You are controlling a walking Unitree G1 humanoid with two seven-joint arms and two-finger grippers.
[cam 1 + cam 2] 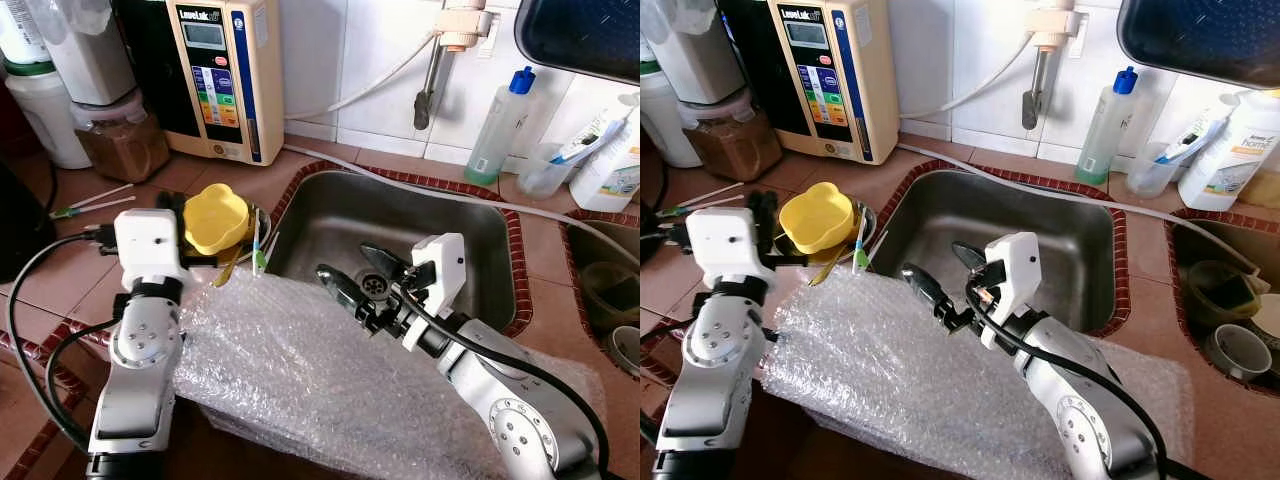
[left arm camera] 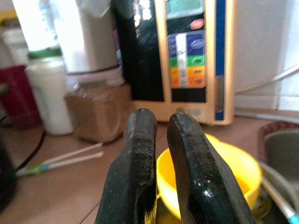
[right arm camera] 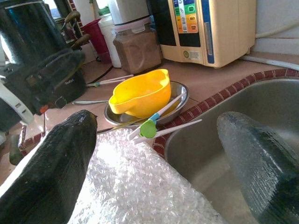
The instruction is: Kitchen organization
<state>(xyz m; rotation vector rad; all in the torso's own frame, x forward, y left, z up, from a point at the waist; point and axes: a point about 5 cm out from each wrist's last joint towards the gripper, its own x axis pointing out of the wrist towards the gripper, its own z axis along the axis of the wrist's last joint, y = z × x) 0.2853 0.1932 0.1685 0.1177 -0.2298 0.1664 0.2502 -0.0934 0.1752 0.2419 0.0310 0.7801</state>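
Observation:
A yellow bowl rests in a shallow metal dish on the tiled counter, just left of the sink. Thin green and blue-tipped sticks lean on the dish rim. A sheet of bubble wrap lies over the counter's front edge and the sink's near corner. My left gripper is shut, empty, raised beside the bowl's left rim. My right gripper hangs open above the sink's near edge, nothing between its fingers.
A beige water ionizer, a jar of brown powder and white containers stand at the back left. A tap and hose hang over the sink. Bottles line the back right. A second basin holds cups.

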